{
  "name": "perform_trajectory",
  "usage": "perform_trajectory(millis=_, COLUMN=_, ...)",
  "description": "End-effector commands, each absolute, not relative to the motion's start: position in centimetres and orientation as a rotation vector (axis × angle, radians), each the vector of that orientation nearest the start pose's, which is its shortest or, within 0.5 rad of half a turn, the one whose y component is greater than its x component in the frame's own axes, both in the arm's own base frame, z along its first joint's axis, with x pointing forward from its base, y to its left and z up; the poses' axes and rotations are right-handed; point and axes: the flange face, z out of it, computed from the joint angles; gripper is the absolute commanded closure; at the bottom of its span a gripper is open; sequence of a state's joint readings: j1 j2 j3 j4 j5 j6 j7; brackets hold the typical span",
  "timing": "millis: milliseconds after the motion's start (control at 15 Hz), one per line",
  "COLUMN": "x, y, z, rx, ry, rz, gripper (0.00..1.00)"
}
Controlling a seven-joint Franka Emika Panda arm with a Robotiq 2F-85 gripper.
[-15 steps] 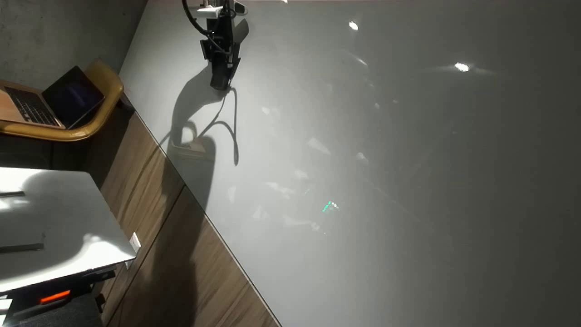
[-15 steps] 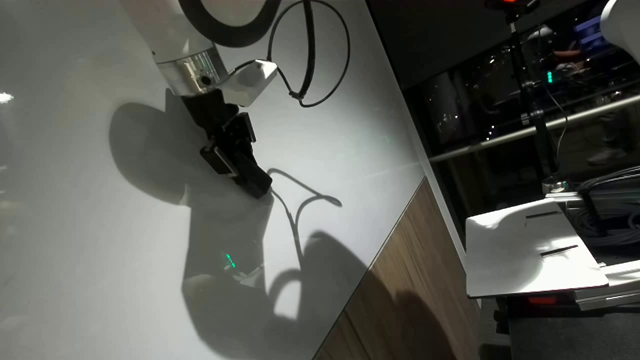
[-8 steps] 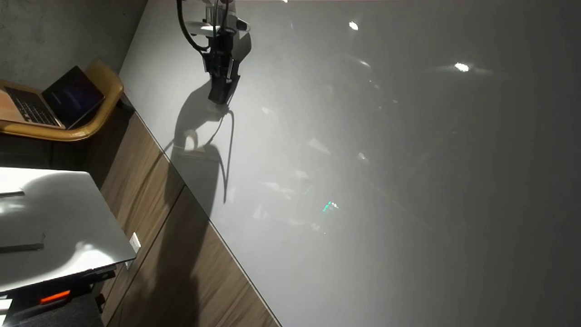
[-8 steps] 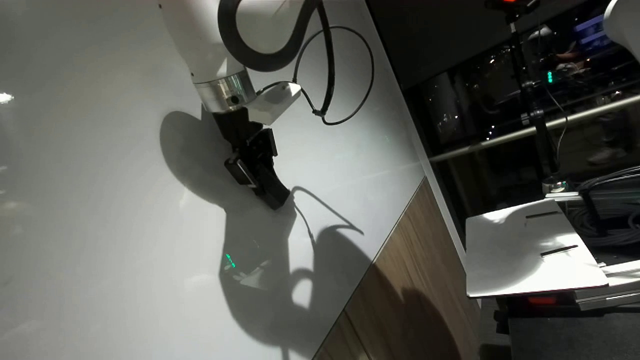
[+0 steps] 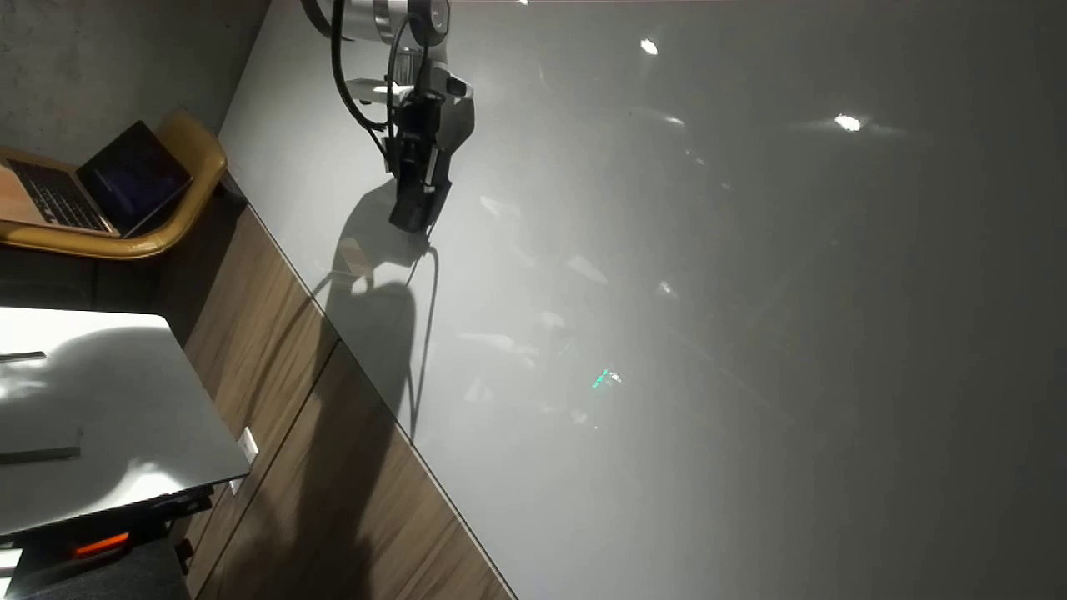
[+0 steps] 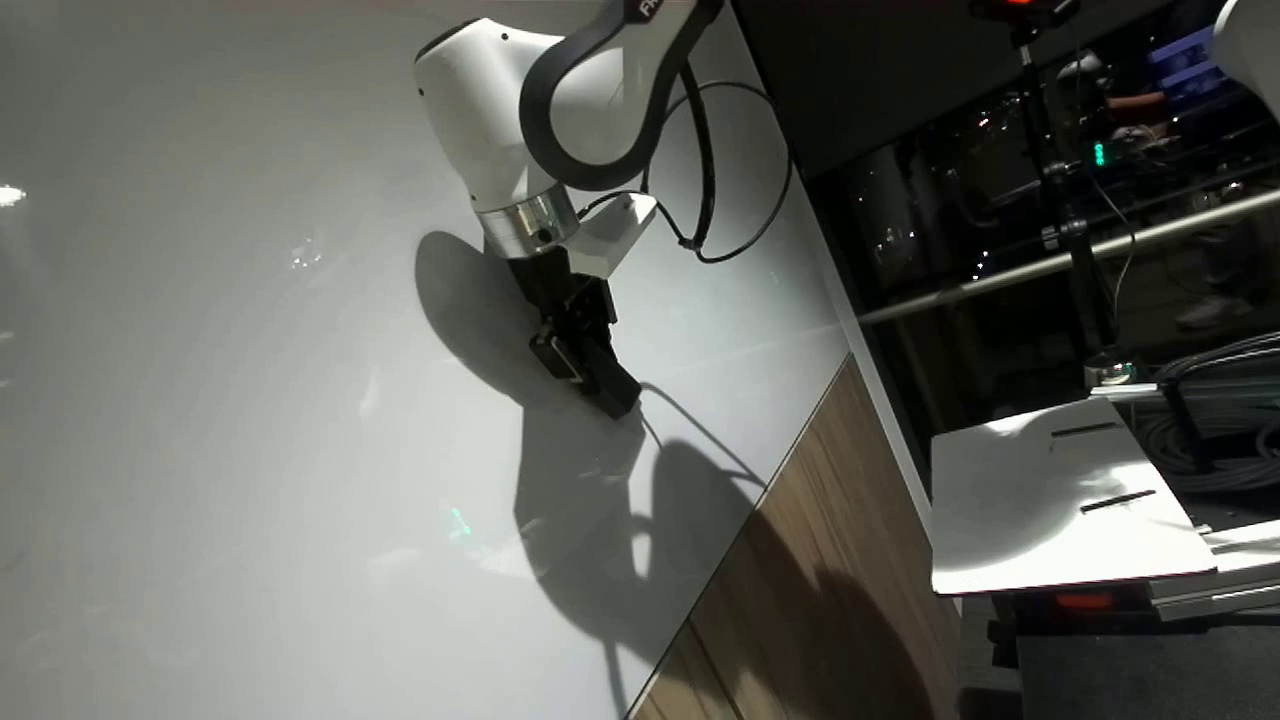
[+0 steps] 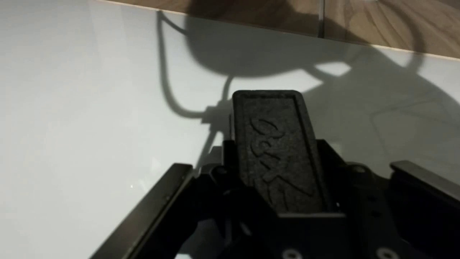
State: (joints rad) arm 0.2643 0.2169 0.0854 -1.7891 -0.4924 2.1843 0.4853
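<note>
My gripper [image 7: 276, 154] is shut on a dark grey rectangular block [image 7: 273, 126], with one finger on each long side. The block looks like a felt eraser and has thin scrawled lines on its face. Its far end sticks out past the fingertips toward a glossy white surface [image 7: 107, 126]. The gripper also shows in both exterior views [image 5: 414, 208] [image 6: 605, 375], with the block's dark end [image 5: 408, 217] [image 6: 615, 392] close to the white surface. I cannot tell whether the block touches it. The arm's shadow falls across the surface beside the block.
Wood-grain panels [image 5: 292, 400] [image 6: 790, 590] border the white surface along a straight edge. A yellow chair [image 5: 212, 158] holds an open laptop [image 5: 137, 179]. A white panel [image 5: 108, 383] [image 6: 1050, 530] stands off to the side. A black stand [image 6: 1060, 200] and coiled cables [image 6: 1230, 430] are at the back.
The arm and gripper, with the block, have moved along the white surface toward the wood panels: down in an exterior view, right and slightly down in the other. The grip looks the same.
</note>
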Motion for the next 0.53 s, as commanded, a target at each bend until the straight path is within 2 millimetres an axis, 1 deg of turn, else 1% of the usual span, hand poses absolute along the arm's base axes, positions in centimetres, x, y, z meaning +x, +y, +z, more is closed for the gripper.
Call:
perform_trajectory(millis=0, x=62.2, y=14.2, z=47.1, rx=-3.429, ry=-0.158, rz=-0.687, gripper=0.7)
perform_trajectory(millis=267, x=60.6, y=12.3, z=48.0, rx=-3.476, ry=-0.193, rz=-0.66, gripper=0.7)
perform_trajectory(millis=400, x=59.4, y=11.7, z=48.0, rx=-3.483, ry=-0.24, rz=-0.61, gripper=0.7)
perform_trajectory(millis=467, x=58.5, y=11.5, z=47.6, rx=-3.482, ry=-0.263, rz=-0.542, gripper=0.7)
